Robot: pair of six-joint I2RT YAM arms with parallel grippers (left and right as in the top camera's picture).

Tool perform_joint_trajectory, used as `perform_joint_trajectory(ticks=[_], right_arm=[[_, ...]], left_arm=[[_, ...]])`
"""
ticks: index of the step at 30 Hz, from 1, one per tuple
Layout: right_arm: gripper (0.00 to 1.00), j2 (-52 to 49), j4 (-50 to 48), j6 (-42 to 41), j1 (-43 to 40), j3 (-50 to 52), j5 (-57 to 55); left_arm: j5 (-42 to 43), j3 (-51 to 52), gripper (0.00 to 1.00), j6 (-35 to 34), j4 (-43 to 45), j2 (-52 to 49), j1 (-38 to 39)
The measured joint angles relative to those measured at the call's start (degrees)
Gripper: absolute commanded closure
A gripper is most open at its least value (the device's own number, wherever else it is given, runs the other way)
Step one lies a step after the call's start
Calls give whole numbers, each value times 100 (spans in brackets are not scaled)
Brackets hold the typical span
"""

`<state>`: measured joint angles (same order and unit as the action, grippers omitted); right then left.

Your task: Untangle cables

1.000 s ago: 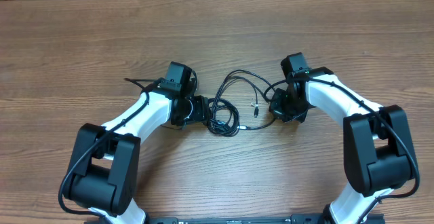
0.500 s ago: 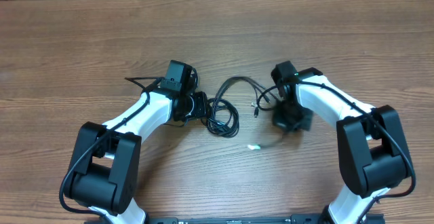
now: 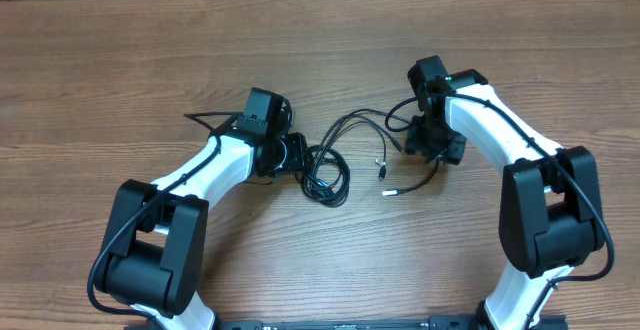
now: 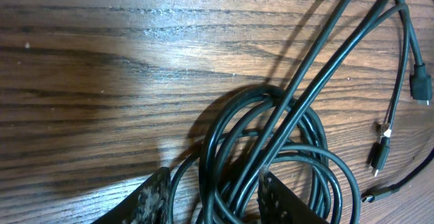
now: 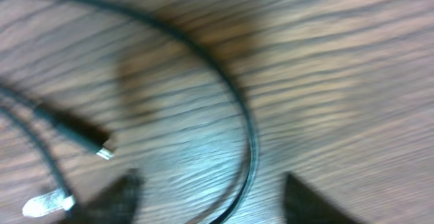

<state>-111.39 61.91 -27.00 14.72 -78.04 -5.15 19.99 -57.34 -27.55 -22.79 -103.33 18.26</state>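
Note:
The cables (image 3: pixel 327 177) lie mid-table as a small black coil with loose strands running up and to the right. My left gripper (image 3: pixel 300 157) sits at the coil's left edge. In the left wrist view its fingers (image 4: pixel 160 198) bracket several coil strands (image 4: pixel 271 115), and the gripper (image 4: pixel 213 200) is part open around that bundle. My right gripper (image 3: pixel 428 153) hovers over a loose strand at the right. The blurred right wrist view shows that gripper (image 5: pixel 213 200) open, one thin strand (image 5: pixel 230 88) passing loosely between the fingers. Plug ends (image 3: pixel 381 166) lie between the arms.
A silver-tipped plug (image 5: pixel 47 202) and a dark plug (image 5: pixel 74 132) lie left of the right gripper. More small plugs (image 4: pixel 420 88) rest right of the coil. Bare wooden table (image 3: pixel 120 60) surrounds the arms; a thicker arm cord (image 3: pixel 205 122) trails by the left wrist.
My right gripper has opened and let go of the strand, then moved toward the far side. The silver-tipped end shifted up and right. The left gripper closed slightly and stays on the coil.

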Motion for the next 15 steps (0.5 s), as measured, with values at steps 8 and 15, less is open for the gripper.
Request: perform_joint_trajectory(ticks=[8,15], right_arm=[[22,0,20,651,120,4,1967],[39,0,-280,774,813,48,2599]], left_arm=[[0,0,60,-2,13,0,0],[-2,0,60,-85,15,0,0]])
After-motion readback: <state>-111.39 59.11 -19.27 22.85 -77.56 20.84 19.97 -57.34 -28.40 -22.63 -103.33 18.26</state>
